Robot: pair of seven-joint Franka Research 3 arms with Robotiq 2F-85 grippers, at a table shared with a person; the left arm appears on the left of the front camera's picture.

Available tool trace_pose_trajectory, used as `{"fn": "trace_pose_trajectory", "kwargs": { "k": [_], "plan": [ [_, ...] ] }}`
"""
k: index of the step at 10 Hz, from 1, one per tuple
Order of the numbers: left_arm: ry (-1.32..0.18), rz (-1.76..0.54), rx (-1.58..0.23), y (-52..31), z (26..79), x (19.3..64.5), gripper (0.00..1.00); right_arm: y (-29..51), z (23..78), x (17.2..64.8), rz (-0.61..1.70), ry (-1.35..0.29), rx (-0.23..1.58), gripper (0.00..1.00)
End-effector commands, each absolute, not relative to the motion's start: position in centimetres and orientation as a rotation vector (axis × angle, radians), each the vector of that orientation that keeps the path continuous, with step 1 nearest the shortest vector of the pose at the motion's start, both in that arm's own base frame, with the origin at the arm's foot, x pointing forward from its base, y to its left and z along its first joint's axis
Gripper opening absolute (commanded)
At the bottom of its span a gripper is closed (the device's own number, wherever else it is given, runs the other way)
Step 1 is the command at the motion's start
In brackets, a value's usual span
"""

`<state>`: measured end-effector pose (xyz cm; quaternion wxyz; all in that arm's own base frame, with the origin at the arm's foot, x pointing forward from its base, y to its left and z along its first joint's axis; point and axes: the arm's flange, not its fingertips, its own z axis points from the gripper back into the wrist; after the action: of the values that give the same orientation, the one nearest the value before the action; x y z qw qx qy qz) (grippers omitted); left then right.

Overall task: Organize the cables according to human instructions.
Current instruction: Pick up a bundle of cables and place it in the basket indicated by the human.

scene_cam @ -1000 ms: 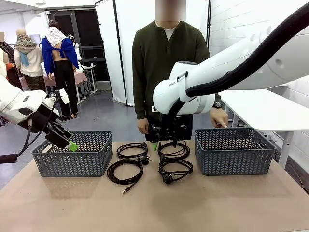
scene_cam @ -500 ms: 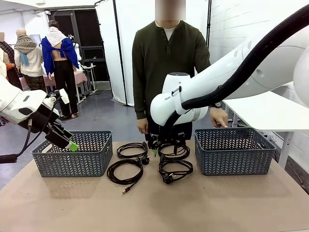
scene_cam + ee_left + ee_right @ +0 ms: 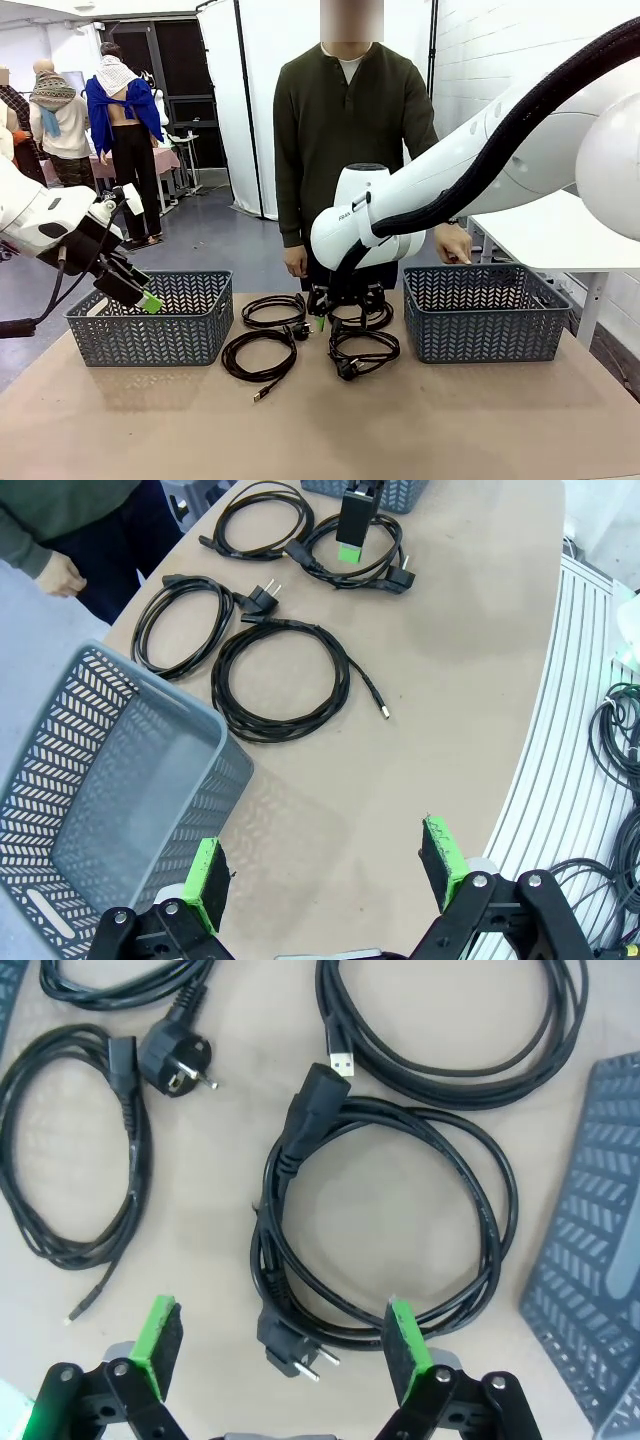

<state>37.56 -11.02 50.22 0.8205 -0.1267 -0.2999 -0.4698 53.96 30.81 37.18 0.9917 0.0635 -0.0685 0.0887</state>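
On your table [image 3: 400, 430], four coiled cables [image 3: 345, 368] lie flat, just left of the right basket [image 3: 485, 315]. Your right gripper [image 3: 275, 1340] hangs over the near coil beside that basket, jaws spread, grasping nothing. Your left gripper [image 3: 325, 865], well left of the basket, is likewise released.

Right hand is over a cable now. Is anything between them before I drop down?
Nothing visible. The right hand hangs open straight above the cable, with no other thing between. The USB plug of a neighbouring cable lies close by its connector.
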Motion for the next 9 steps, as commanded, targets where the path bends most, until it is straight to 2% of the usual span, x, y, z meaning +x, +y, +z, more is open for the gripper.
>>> {"fn": "trace_pose_trajectory", "kwargs": {
  "k": [1, 9],
  "plan": [
    [-0.645, -1.02, -0.287, -10.68, 49.81, 37.75, 1.0, 31.78, 37.58, 54.57, 0.154, -0.153, 0.106, 1.0],
    [-0.645, -1.02, -0.287, -10.68, 49.81, 37.75, 1.0, 31.01, 37.3, 54.05, 0.179, -0.139, 0.129, 1.0]
  ]
}}
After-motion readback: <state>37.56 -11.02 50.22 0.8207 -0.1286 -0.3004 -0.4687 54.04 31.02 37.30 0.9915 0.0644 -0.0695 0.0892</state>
